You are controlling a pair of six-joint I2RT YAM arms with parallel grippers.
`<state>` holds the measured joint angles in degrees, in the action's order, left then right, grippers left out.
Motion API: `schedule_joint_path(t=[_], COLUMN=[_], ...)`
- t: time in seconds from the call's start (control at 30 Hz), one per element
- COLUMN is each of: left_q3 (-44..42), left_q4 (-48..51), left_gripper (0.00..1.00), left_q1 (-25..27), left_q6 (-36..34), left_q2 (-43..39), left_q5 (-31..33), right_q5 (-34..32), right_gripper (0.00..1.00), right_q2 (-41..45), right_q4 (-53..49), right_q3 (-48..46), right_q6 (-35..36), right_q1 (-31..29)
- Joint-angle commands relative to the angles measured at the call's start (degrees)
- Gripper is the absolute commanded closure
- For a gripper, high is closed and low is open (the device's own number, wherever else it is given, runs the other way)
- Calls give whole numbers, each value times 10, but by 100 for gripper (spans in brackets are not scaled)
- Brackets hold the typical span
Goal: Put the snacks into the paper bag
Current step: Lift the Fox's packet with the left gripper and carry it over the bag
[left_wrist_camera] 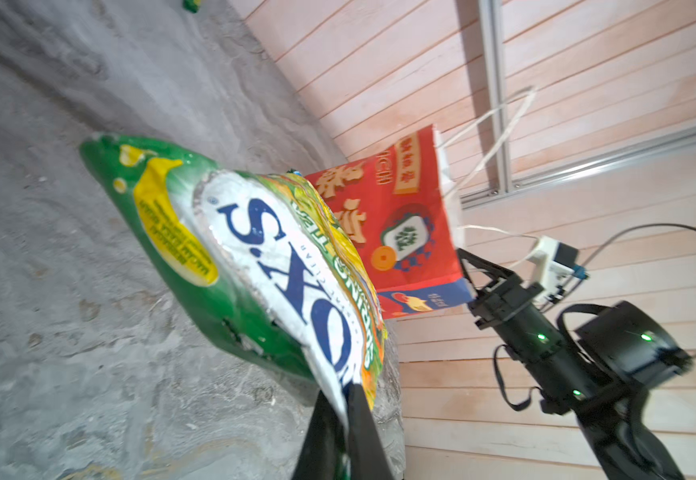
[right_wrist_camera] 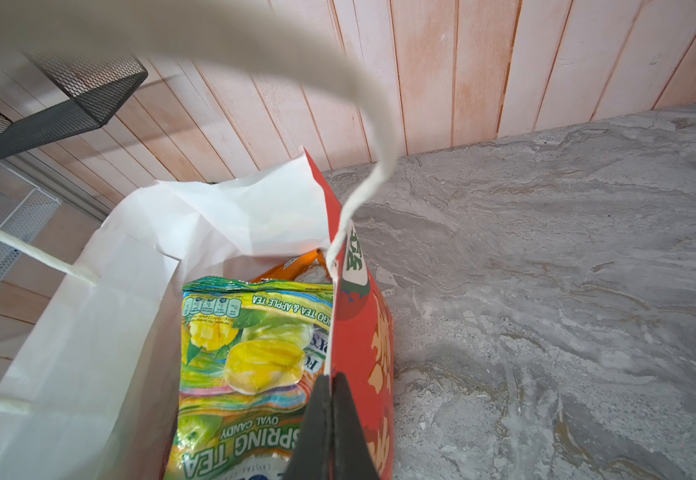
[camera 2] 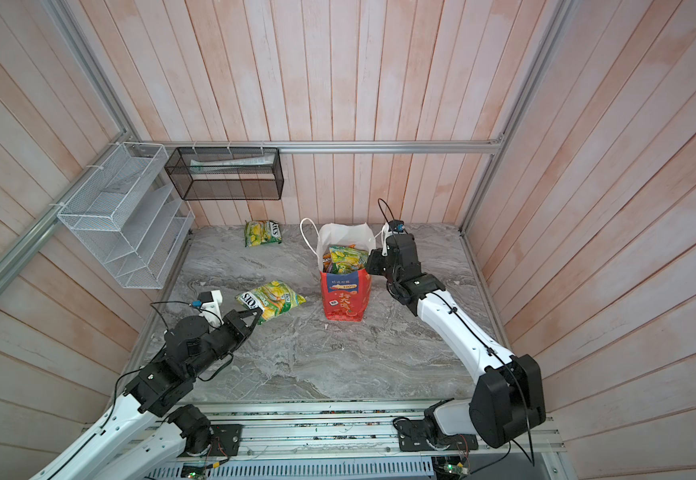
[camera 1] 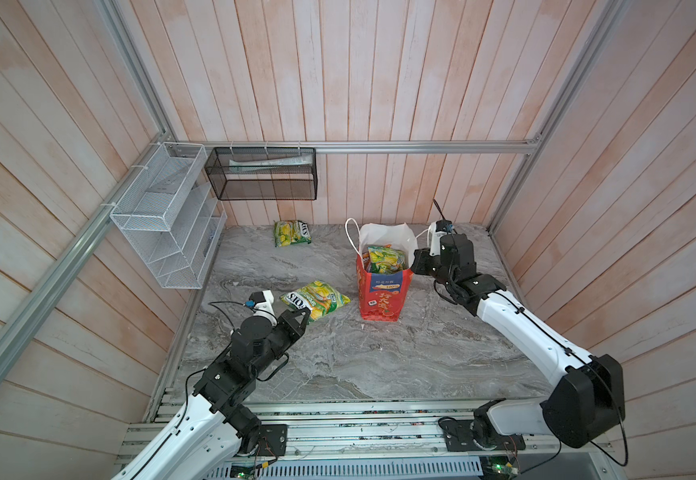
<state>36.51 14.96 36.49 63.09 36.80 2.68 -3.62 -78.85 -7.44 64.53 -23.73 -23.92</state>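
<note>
The red paper bag (camera 1: 381, 297) (camera 2: 345, 296) stands upright at mid-table, its white inside showing. My right gripper (camera 1: 415, 266) (right_wrist_camera: 332, 378) is shut on its right wall near the rim. Inside it lie a green-yellow snack packet (right_wrist_camera: 250, 357) (camera 1: 386, 258) and an orange one (right_wrist_camera: 296, 268) behind it. My left gripper (camera 1: 305, 318) (left_wrist_camera: 348, 395) is shut on the near edge of another green-yellow FOX'S packet (camera 1: 317, 299) (left_wrist_camera: 255, 266), left of the bag; it is lifted well clear of the marble. A third packet (camera 1: 292, 232) (camera 2: 262, 232) lies by the back wall.
A white wire rack (camera 1: 167, 216) hangs on the left wall and a black mesh basket (camera 1: 263, 174) on the back wall, both above the grey marble tabletop (camera 1: 379, 361). The bag's cord handles (right_wrist_camera: 371, 137) loop loosely over its mouth. Wood-panel walls close three sides.
</note>
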Motion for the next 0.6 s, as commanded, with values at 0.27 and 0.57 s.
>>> schedule_joint_path(t=[0.27,0.57], left_q3=[254,473], left_q4=[-21,54], left_gripper=[100,100], left_q1=[121,147], left_q6=[-145,-262], left_q2=[182,376], left_q5=[61,26], right_q5=[-7,-6], right_gripper=[100,100], right_q2=[5,4], right_q4=[-12,-12], right_q3=[-10,-10], right_q6=[10,10], right_q1=[-4,-4])
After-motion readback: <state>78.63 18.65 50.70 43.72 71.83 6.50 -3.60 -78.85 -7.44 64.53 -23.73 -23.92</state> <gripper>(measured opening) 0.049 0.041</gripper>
